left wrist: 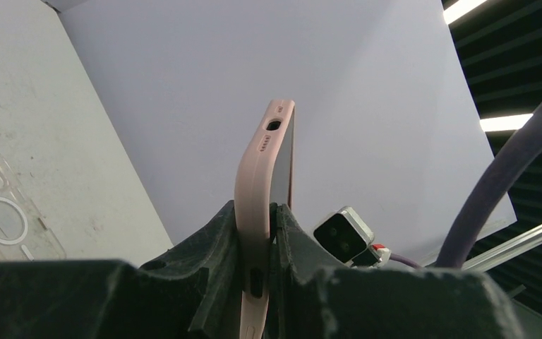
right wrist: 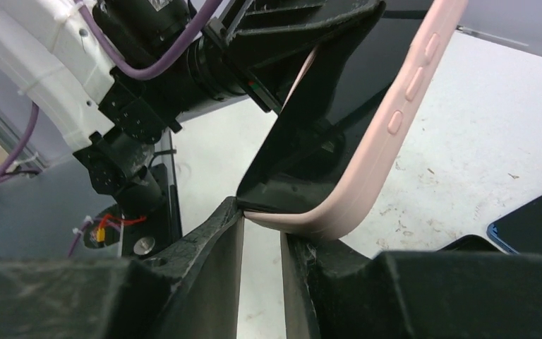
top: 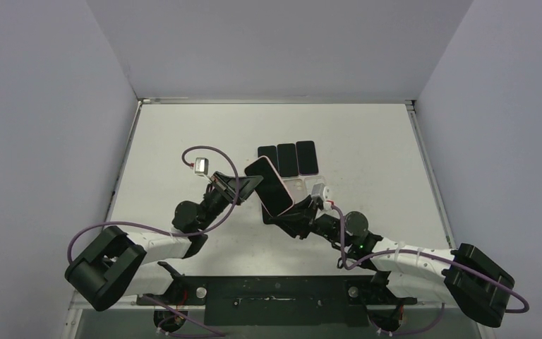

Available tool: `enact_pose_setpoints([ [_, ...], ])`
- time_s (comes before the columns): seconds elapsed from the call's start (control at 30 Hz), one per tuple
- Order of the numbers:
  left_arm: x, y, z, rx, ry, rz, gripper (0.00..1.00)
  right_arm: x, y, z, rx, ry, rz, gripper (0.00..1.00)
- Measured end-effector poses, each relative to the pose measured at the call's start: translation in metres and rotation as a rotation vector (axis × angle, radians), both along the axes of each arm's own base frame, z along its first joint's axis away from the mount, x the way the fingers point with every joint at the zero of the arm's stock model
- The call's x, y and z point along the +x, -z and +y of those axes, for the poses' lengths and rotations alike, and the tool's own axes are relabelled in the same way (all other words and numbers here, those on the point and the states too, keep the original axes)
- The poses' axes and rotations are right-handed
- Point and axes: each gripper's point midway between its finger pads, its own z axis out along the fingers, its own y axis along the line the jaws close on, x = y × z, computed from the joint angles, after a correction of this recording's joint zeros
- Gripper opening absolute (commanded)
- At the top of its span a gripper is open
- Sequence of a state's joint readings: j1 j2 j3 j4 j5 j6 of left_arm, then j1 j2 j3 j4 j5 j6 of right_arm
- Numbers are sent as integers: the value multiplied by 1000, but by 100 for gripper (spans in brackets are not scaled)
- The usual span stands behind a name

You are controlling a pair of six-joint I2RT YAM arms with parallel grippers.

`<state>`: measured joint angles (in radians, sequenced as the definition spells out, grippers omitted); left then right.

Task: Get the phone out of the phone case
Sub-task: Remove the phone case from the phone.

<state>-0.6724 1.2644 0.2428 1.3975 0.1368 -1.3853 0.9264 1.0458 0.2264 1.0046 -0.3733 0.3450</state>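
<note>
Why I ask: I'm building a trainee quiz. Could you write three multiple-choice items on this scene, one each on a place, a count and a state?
1. Where is the pink phone case? A lying flat; B clamped in the left gripper; C in a drawer.
2. How many phones lie in the row behind it? A one; B three; C five.
3. The phone is: A still cased; B fully out; C snapped apart.
Key: 1B, the fingers pinch it; 2B, three lie side by side; 3A, the pink rim surrounds its screen.
</note>
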Motion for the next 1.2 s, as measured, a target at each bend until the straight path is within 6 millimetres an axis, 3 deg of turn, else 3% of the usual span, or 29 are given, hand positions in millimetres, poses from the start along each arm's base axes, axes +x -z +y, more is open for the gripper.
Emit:
enact_pose_setpoints([
  [0.37, 2, 10, -3, 34, 26, 11, 0, 11, 31, -2, -154, -8, -72, 0],
  [0.53, 3, 13, -1, 55, 38, 10, 0, 12, 34, -4, -168, -7, -58, 13],
  [0.83, 9, 17, 11, 141, 100, -47, 0, 11, 10, -25, -125, 12, -60, 38],
  [1.03, 2, 11, 3, 219, 209, -125, 0, 1, 11, -28, -160, -63, -24, 47],
  [1.2, -11, 2, -5, 260, 298, -214, 0, -7, 6, -22, -187, -140, -6, 48],
])
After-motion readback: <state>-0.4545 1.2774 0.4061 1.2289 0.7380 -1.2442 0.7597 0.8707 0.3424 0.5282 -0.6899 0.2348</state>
